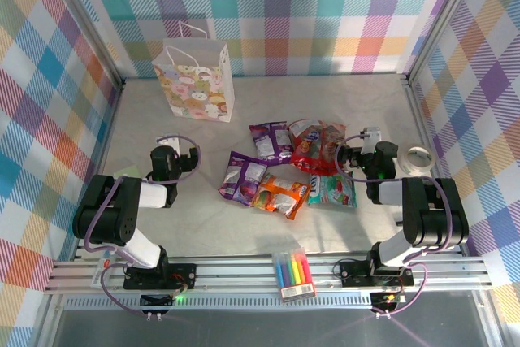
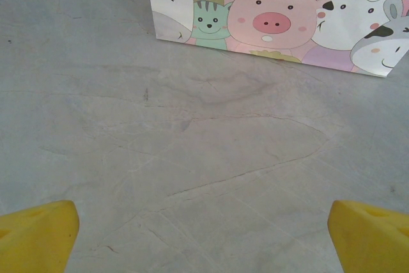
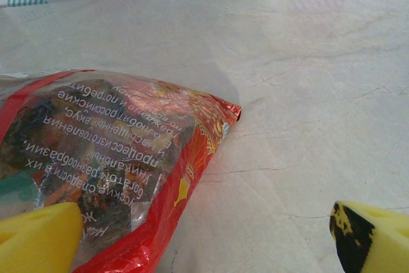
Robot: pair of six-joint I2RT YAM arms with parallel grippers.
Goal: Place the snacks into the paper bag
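Clearly nothing is bagged yet: the snacks (image 1: 288, 170) lie heaped on the table (image 1: 203, 233), well apart from the upright paper bag (image 1: 195, 79). The left gripper (image 2: 204, 234) and right gripper (image 3: 204, 234) both have their fingers spread, empty. The red packet (image 3: 128, 151) beside the right one is glossy, so a shallow edge pinch could slip, and the light bag could tip.

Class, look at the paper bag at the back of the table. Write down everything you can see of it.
The paper bag is small and white, printed with pastel cartoon animals; the left wrist view shows a pink pig and a green cat on its lower front. White cord handles rise from its top. It stands upright at the back left of the grey table, with nothing else touching it.
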